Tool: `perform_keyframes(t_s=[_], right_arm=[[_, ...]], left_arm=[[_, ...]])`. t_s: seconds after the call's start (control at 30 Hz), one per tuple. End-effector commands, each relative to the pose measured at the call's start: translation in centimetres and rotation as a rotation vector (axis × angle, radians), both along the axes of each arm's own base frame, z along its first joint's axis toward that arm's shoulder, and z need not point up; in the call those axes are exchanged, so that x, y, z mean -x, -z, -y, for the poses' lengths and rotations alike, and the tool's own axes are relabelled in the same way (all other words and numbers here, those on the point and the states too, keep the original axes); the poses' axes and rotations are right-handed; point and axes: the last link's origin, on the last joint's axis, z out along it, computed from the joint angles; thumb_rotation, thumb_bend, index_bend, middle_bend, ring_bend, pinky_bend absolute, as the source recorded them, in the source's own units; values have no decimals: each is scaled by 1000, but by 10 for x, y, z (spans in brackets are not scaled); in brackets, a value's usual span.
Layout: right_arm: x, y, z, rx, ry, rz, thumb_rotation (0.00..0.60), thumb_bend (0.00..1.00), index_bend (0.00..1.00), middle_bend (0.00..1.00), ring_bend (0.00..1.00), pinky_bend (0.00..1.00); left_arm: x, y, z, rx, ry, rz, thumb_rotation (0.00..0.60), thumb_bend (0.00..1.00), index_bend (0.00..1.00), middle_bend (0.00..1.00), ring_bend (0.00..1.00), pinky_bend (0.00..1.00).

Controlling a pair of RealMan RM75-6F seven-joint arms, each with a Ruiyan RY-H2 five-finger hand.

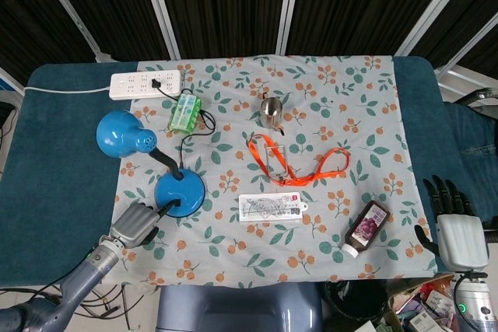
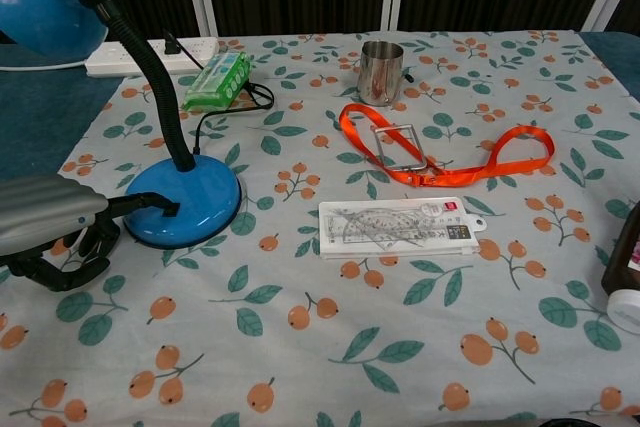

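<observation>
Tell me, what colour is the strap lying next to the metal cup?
Bright orange: the strap shows best in the chest view, near the cup.

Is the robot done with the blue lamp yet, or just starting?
Nearly done, it seems. Done: the left hand has reached the blue desk lamp, a finger touching the switch on top of its base. In hand: nothing is gripped; the lamp stands upright on the floral cloth. Left: drawing the hand away. The right hand waits off the table's edge, fingers spread.
</observation>
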Motion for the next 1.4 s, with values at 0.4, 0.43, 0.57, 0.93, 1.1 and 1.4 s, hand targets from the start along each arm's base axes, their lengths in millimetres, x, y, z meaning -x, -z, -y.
perform_keyframes(t_s=[0.4, 0.43, 0.57, 0.93, 1.1, 1.4], right_arm=[[0, 0, 0, 1, 0, 0, 600, 203, 6, 25, 34, 144], [0, 0, 0, 1, 0, 0, 600, 203, 6, 25, 34, 144], [0, 0, 0, 1, -2, 0, 600, 203, 6, 25, 34, 144], [-1, 1, 0, 2, -2, -2, 600, 203, 5, 25, 34, 144], [-1, 1, -1, 3, -3, -5, 600, 203, 5, 25, 34, 144], [-1, 2, -1, 1, -2, -9, 600, 202, 6, 25, 34, 144]], left_arm=[[-8, -9, -2, -37, 29, 22, 600, 527, 77, 617, 494, 506], [-10, -12, -2, -45, 36, 29, 600, 521, 70, 612, 493, 505], [-15, -25, -1, -87, 61, 46, 600, 458, 45, 539, 444, 477], [-10, -80, 21, -231, 52, 91, 600, 280, 29, 215, 156, 185], [4, -117, 29, -360, 35, 121, 600, 280, 36, 177, 120, 164], [42, -168, 52, -552, -59, 205, 600, 280, 38, 177, 120, 158]])
